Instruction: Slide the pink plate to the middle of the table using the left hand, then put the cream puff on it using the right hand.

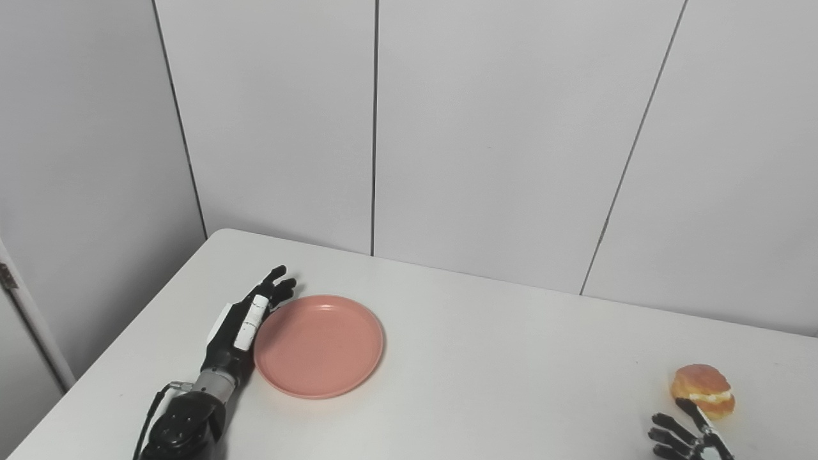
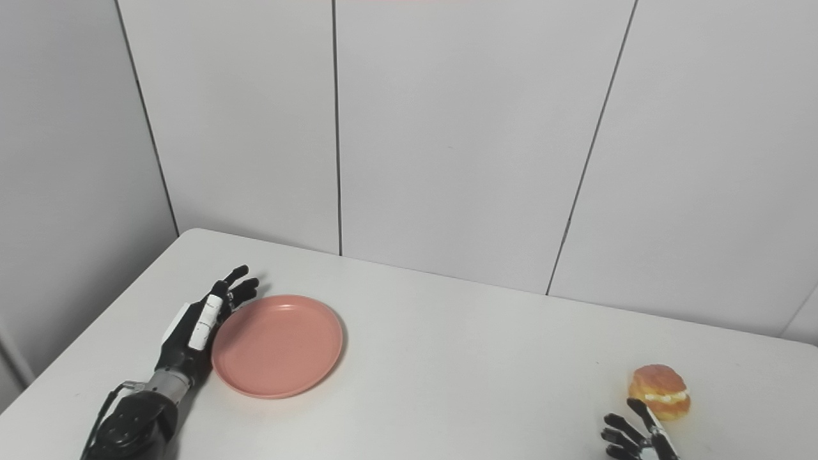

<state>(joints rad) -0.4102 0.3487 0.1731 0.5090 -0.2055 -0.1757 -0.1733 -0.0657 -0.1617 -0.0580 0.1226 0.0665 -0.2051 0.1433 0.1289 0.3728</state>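
Leftmost in the left eye view, the left hand (image 1: pixel 246 322) is laid flat, fingers extended, holding nothing, against the pink plate (image 1: pixel 319 345)'s left rim; pressure should be kept low and sideways.

From the right eye view, the right hand (image 2: pixel 632 437) is seen spread, empty, just beside the cream puff (image 2: pixel 660 391), far right of the plate.

A round, empty pink plate (image 1: pixel 319 345) lies flat at the table's left, well apart from the golden, cream-filled cream puff (image 1: pixel 702 390) at far right.
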